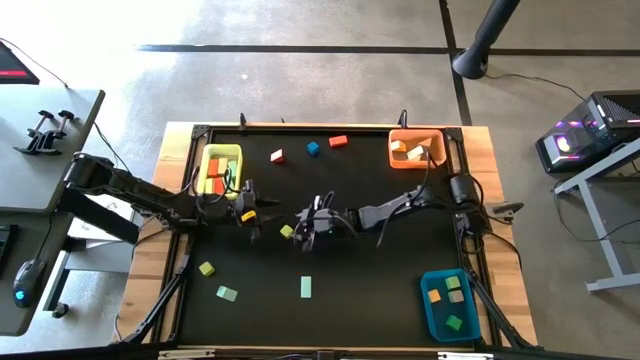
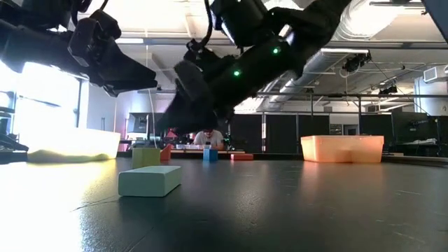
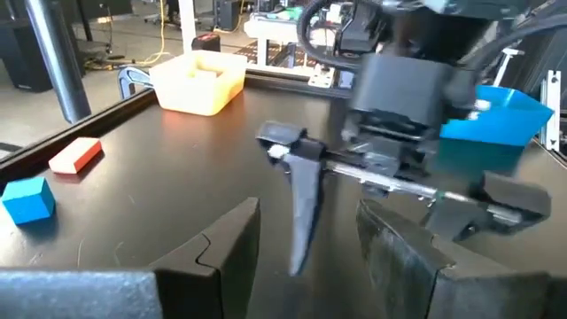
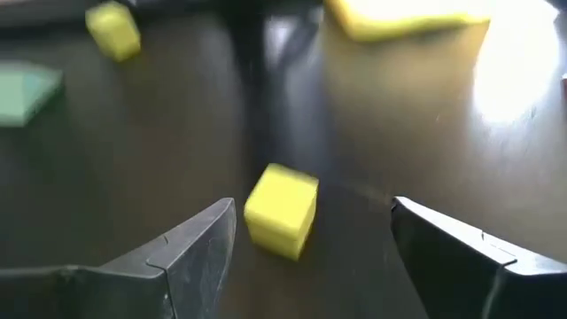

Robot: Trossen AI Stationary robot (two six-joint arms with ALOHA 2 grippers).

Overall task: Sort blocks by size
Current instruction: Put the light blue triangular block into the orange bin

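Near centre of the black surface (image 1: 380, 290): both pincers meet, almost facing each other.
Right pincer (image 4: 310, 244): fingers spread wide, holding nothing; low over the surface.
Small yellow wooden cube (image 4: 281, 211): on the surface between the right pincer's two fingers, touching neither.
Left pincer (image 1: 262, 212): fingers parted, nothing seen between them; close to the right pincer, pointing at it.
Yellow-orange patch (image 1: 247, 215): part of the left pincer, not a block.
Mint wooden bar (image 1: 306, 287): flat on the surface, away from the right pincer, toward the near edge.
Green cube (image 1: 207, 269) and mint block (image 1: 227, 293): apart from the left pincer, nearer the front edge.
Blue cube (image 1: 313, 148), red bar (image 1: 338, 141), pink-tan block (image 1: 277, 156): loose beyond both pincers, along the far edge.
Yellow plastic bin (image 1: 203, 172): just behind the left pincer, blocks inside.
Orange plastic bin (image 1: 396, 157): far corner, behind the right arm, blocks inside.
Blue plastic bin (image 1: 428, 305): near corner on the right arm's side, blocks inside.
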